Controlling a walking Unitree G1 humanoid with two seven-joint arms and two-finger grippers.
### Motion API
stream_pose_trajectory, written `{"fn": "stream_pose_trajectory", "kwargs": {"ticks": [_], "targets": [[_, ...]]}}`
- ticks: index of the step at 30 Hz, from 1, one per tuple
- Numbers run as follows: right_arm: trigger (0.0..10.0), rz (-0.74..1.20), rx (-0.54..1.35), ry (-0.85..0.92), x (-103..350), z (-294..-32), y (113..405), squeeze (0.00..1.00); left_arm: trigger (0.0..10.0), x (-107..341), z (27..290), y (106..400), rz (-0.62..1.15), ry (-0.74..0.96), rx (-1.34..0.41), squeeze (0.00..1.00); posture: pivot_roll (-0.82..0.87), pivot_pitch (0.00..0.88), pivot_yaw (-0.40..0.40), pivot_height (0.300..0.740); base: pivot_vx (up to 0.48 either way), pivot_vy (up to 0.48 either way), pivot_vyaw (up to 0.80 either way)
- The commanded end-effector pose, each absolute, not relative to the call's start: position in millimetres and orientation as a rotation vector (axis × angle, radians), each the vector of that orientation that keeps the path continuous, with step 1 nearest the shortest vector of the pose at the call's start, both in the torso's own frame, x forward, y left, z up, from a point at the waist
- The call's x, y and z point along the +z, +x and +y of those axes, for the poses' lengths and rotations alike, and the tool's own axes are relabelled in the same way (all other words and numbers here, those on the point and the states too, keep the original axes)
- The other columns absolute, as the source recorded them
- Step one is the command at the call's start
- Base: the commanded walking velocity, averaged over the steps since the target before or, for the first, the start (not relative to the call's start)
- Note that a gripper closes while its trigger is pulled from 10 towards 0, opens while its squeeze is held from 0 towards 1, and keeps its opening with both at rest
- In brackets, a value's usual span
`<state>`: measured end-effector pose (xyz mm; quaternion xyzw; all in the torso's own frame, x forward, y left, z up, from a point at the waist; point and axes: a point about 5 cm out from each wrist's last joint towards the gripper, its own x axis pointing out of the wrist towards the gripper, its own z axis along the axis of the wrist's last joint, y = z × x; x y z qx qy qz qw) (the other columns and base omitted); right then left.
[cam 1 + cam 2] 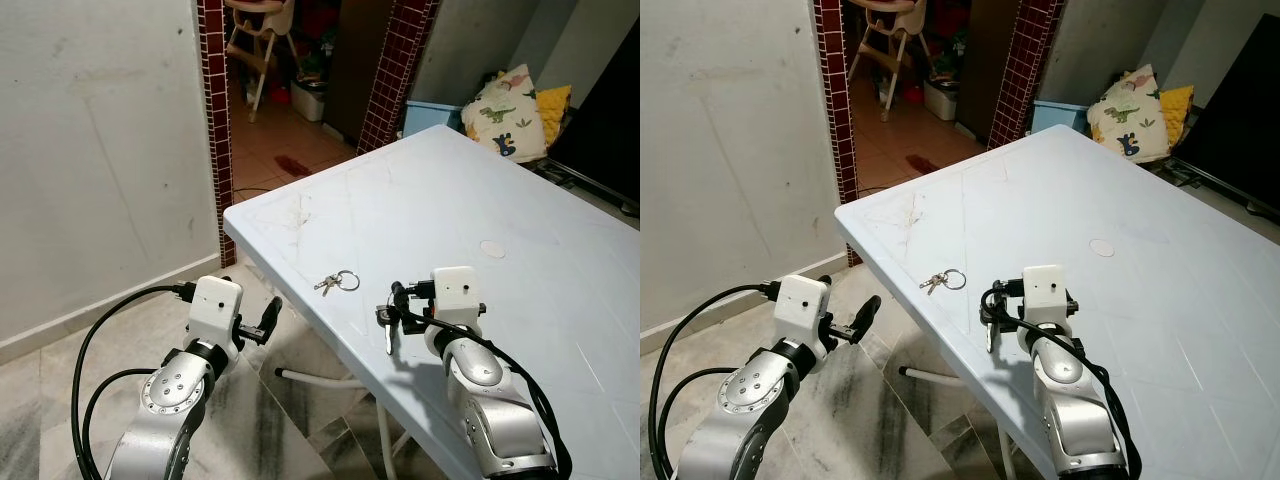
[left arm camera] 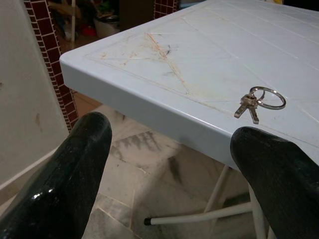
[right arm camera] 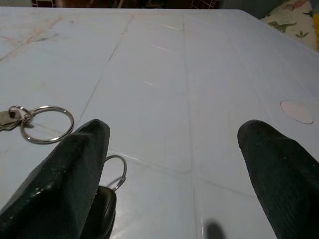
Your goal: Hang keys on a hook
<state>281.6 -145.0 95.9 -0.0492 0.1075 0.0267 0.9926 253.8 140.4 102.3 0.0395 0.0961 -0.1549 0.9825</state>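
Near the pale blue plastic table's [image 1: 560,300] front edge lie small silver keys on a ring [image 1: 337,281], pointing leftward, just ahead-left of the spread-fingered right gripper [image 1: 392,312]; the left gripper [image 1: 268,318], equally spread, hangs beside the tabletop.

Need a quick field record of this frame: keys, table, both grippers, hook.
surface: pale blue plastic table, scuffed near its corner
keys on ring: small bunch with silver ring, lying flat near the table's front edge
second key: black-headed key with its own ring, on the table at the right gripper
right gripper: over the table, fingers apart, holding nothing
left gripper: off the table's edge, above the floor, fingers apart
hook: none seen
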Motion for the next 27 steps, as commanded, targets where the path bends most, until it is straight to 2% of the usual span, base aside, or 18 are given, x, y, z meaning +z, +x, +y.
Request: {"fn": "stream_pose_trajectory", "kwargs": {"ticks": [1,10,27], "targets": [[10.0,0.221,0.054,-0.095,96.0,-147.4,278.1,0.0,10.0,104.6,138.3,253.8,0.184,0.073,-0.317,0.0,0.13,0.0,-0.134,0.74,0.0,0.0,0.0],[10.0,0.267,0.061,-0.121,75.2,-143.0,273.4,0.0,10.0,105.2,136.1,254.9,0.181,0.067,-0.322,0.0,0.13,0.0,-0.133,0.74,0.0,0.0,0.0],[10.0,0.262,0.113,-0.197,62.9,-126.9,287.8,0.0,10.0,105.5,133.1,255.0,0.179,0.059,-0.321,0.0,0.13,0.0,-0.138,0.74,0.0,0.0,0.0]]}}
